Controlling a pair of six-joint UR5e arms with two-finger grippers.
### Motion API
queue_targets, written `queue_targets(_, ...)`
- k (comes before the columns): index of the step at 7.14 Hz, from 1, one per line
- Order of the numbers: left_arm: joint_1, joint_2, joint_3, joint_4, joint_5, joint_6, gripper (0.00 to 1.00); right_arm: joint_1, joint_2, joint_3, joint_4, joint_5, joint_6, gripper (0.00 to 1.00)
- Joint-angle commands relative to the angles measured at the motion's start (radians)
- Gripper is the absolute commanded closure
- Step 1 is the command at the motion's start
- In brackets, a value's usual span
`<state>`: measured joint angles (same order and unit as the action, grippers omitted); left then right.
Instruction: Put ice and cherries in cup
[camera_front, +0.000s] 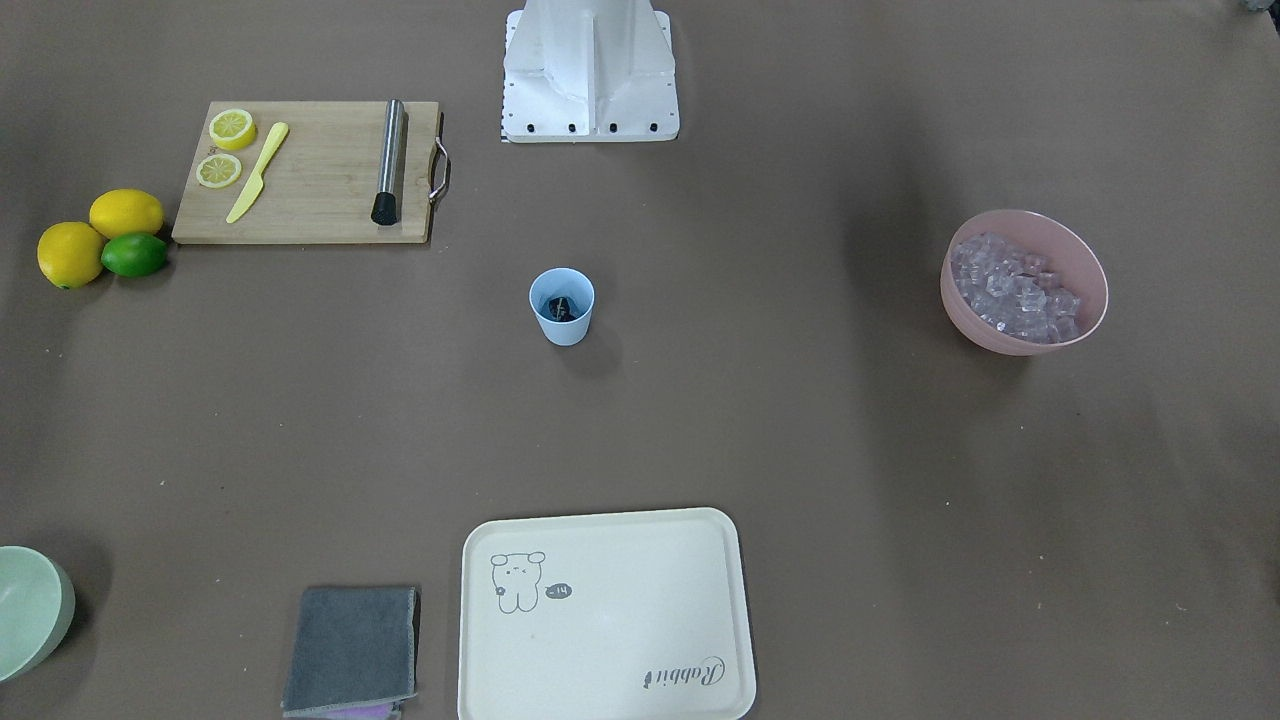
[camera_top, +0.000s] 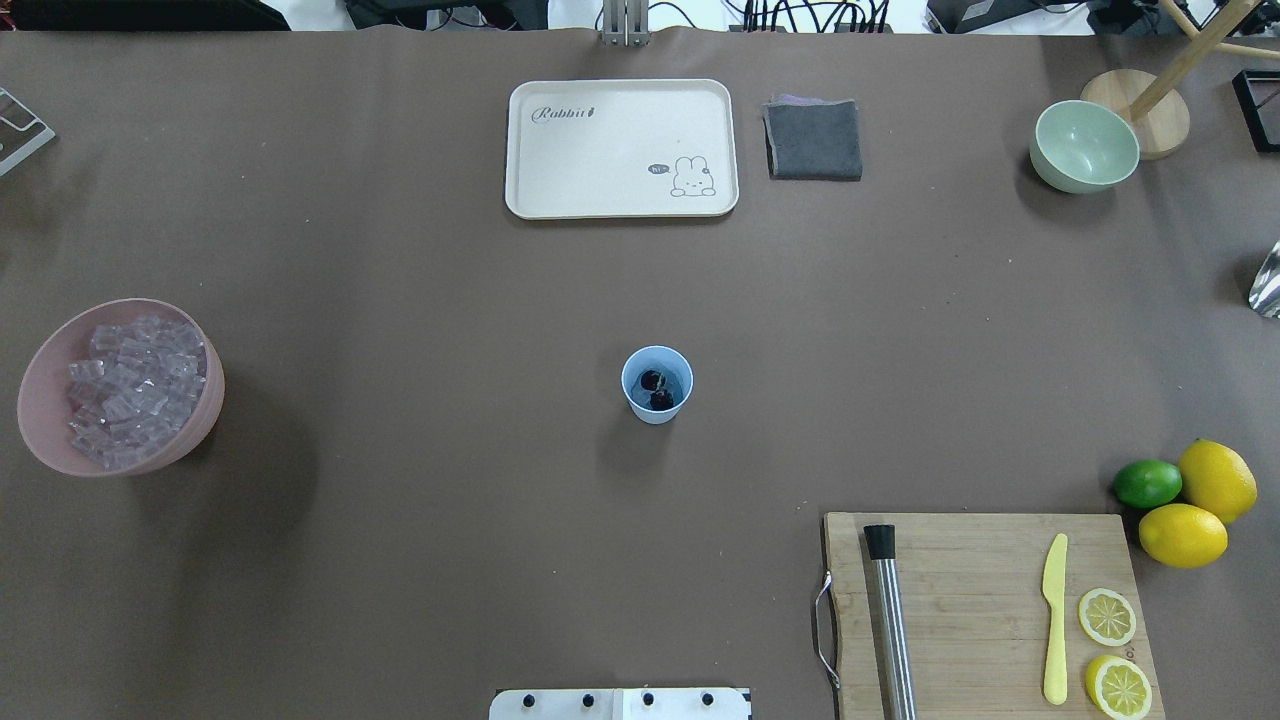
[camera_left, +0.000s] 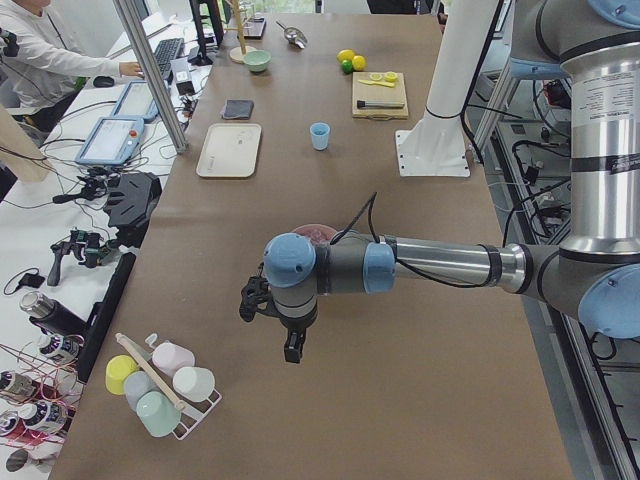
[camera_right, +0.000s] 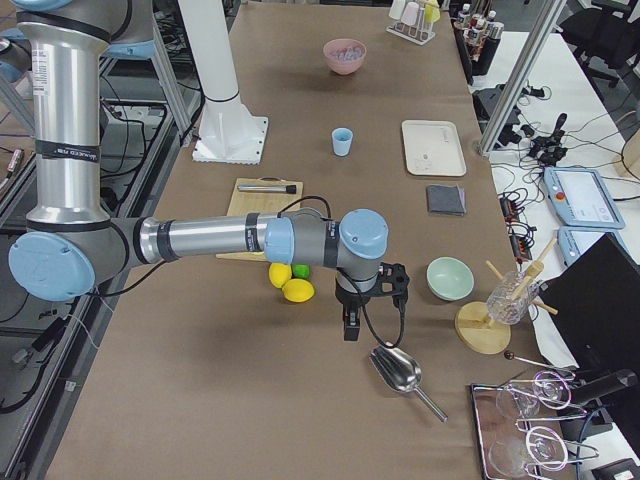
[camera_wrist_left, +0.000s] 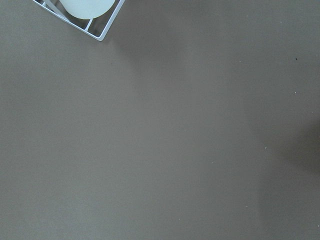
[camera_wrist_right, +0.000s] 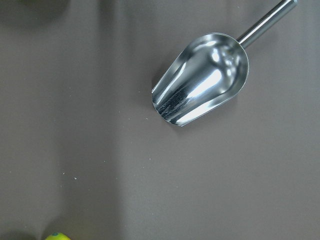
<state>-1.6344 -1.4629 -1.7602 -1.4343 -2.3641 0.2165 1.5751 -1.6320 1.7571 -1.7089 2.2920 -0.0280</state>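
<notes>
The light blue cup (camera_top: 657, 384) stands upright mid-table; it also shows in the front view (camera_front: 562, 306). Two dark cherries (camera_top: 656, 391) lie inside it. Whether ice is in the cup I cannot tell. The ice (camera_top: 130, 390) fills a pink bowl (camera_top: 40, 400) at the table's left side. My left gripper (camera_left: 291, 354) shows only in the exterior left view, hanging over bare table far from the cup; open or shut I cannot tell. My right gripper (camera_right: 349, 333) shows only in the exterior right view, above a metal scoop (camera_wrist_right: 202, 80); its state I cannot tell.
A cutting board (camera_top: 960, 590) holds a muddler (camera_top: 890, 620), a yellow knife (camera_top: 1054, 620) and lemon slices (camera_top: 1108, 616). Lemons (camera_top: 1183, 535) and a lime (camera_top: 1147, 483) lie beside it. A cream tray (camera_top: 620, 190), grey cloth (camera_top: 813, 139), pale green bowl (camera_top: 1084, 146) and cup rack (camera_left: 165, 385) stand around.
</notes>
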Motion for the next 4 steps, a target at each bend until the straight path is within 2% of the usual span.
queue_targets(1,0.002,-0.007,0.005,-0.003,-0.001,0.0,0.02,-0.006,0.0,-0.001,0.0,0.001,0.0,0.0)
queue_targets(4,0.002,-0.007,0.01,-0.003,-0.001,0.001,0.02,-0.01,0.001,0.001,0.002,0.001,0.0,0.0)
